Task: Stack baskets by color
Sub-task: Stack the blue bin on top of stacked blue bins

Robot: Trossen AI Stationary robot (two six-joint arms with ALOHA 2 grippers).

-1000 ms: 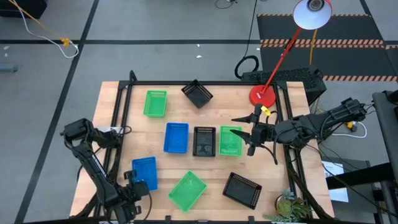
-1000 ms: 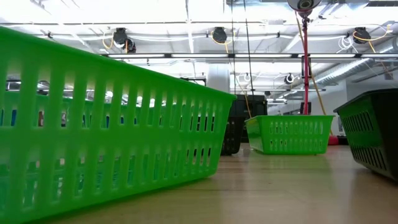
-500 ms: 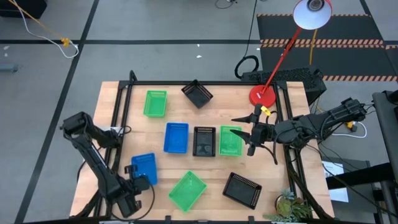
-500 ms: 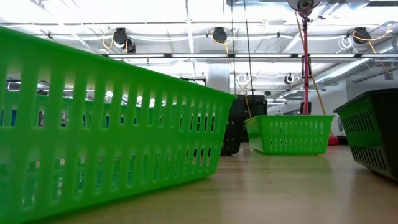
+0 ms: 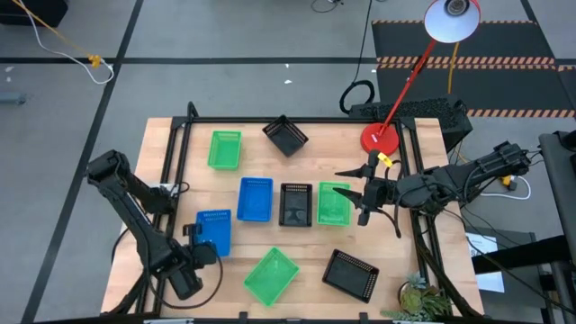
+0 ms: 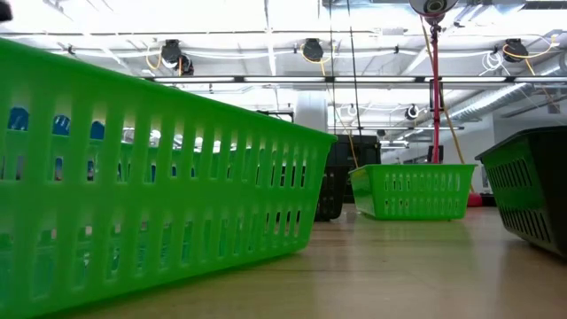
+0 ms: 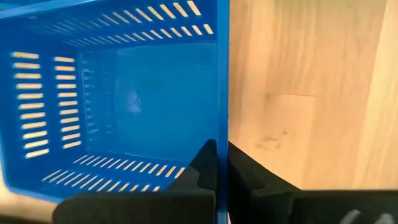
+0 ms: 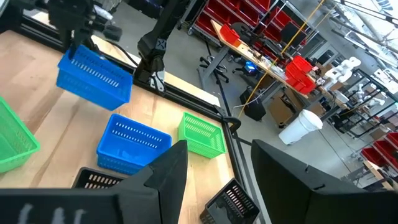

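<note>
My left gripper (image 5: 193, 255) is shut on a blue basket (image 5: 214, 232) and holds it above the table's near left part; the right wrist view also shows this basket (image 8: 93, 78) in the air. On the table rest a blue basket (image 5: 255, 199), black baskets (image 5: 295, 204) (image 5: 286, 135) (image 5: 351, 274) and green baskets (image 5: 334, 203) (image 5: 224, 149) (image 5: 272, 275). My right gripper (image 5: 360, 193) hangs open, high above the right edge of the middle green basket. My left gripper pinches one wall of the blue basket at its rim (image 7: 222, 127), at the basket's near end. One finger (image 7: 205, 169) is inside the basket and the other (image 7: 249, 177) outside. The fingers point down from above. The basket hangs clear of the table, its open side up.
A red round lamp base (image 5: 379, 139) stands at the far right, its arm reaching beyond the table. A black frame (image 5: 171, 162) runs along the table's left and right sides. In the low view the near green basket (image 6: 133, 177) fills the left half. A small plant (image 5: 418, 300) sits at the near right corner.
My left gripper has risen and gone toward the table's far edge with the blue basket, turning a little. The basket has come up off the table and now hangs closer to the middle blue basket. The right arm has kept still.
</note>
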